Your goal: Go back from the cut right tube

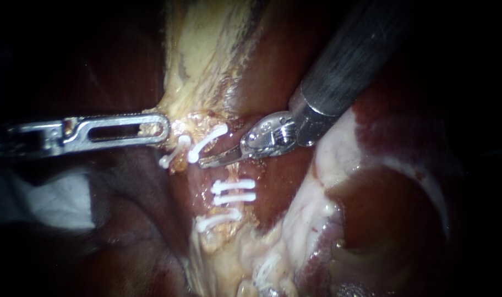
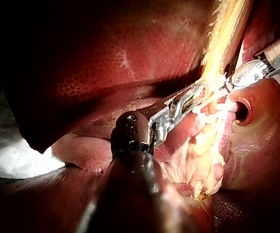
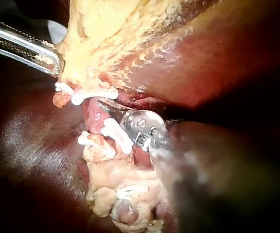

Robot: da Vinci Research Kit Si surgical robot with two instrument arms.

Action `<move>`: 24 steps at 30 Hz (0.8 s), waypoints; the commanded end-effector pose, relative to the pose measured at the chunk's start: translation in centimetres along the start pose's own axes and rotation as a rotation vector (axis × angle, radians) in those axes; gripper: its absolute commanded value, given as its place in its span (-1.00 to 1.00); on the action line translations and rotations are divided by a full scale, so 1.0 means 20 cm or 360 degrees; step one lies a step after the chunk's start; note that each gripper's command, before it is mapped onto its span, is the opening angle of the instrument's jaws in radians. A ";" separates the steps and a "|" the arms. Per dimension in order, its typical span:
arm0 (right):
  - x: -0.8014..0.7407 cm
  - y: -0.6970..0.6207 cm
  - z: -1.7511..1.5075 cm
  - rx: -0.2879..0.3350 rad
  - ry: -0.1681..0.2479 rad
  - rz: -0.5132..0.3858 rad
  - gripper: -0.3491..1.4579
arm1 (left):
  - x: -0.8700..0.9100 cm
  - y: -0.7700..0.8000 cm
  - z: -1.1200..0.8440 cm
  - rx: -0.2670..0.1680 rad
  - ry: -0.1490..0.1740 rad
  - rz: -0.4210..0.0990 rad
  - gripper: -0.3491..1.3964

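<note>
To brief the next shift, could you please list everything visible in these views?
clips: at least five, white, two by the left jaws, two mid-field, one lower.
yellow tissue: one band, pale yellow, rising from the upper clips.
liver: one, dark red, around the field.
pale tissue: one fold, whitish, beneath the right shaft.
gauze: one, white, below the left instrument in the endoscope view.
left instrument: one, silver, jaws shut on yellow tissue.
right instrument: one, grey, jaws shut, beside the upper clips.
</note>
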 end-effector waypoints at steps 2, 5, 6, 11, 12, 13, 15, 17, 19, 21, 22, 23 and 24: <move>0.000 0.000 0.000 0.0000 0.0000 0.0001 -1.00 | 0.000 0.000 0.000 0.0000 0.0000 0.0000 -1.00; 0.000 0.000 0.000 -0.0005 0.0019 -0.0008 -1.00 | 0.000 0.000 0.000 0.0000 0.0000 0.0000 -1.00; 0.000 0.000 0.000 -0.0010 0.0037 -0.0018 -1.00 | 0.000 0.000 0.000 0.0001 0.0000 0.0000 -1.00; 0.001 -0.002 0.000 -0.0023 0.0083 -0.0027 -0.41 | 0.000 0.000 -0.001 0.0001 0.0001 0.0000 -1.00; 0.001 -0.002 0.000 -0.0024 0.0088 -0.0027 -0.29 | 0.000 0.000 -0.001 0.0001 0.0001 0.0000 -1.00; 0.001 -0.002 0.000 -0.0024 0.0088 -0.0027 -0.24 | 0.000 0.001 -0.001 0.0002 0.0001 0.0000 -1.00; 0.001 -0.002 0.000 -0.0024 0.0088 -0.0026 -0.05 | 0.000 0.001 -0.001 0.0002 0.0002 0.0000 -1.00; 0.001 -0.002 0.000 -0.0030 0.0092 -0.0036 0.15 | 0.000 0.001 -0.001 0.0002 0.0002 0.0001 -1.00; 0.001 -0.002 0.000 -0.0030 0.0092 -0.0036 0.19 | 0.000 0.001 -0.001 0.0002 0.0002 0.0001 -1.00; 0.001 -0.002 0.000 -0.0030 0.0092 -0.0036 0.24 | 0.000 0.001 -0.001 0.0003 0.0002 0.0001 -1.00; 0.001 -0.002 0.000 -0.0030 0.0092 -0.0036 0.24 | 0.000 0.001 -0.001 0.0003 0.0002 0.0001 -1.00; 0.001 -0.002 -0.001 -0.0029 0.0092 -0.0037 0.26 | 0.000 0.001 -0.001 0.0003 0.0002 0.0001 -1.00; 0.001 -0.002 -0.001 -0.0029 0.0092 -0.0046 0.30 | 0.000 0.001 -0.001 0.0003 0.0002 0.0001 -1.00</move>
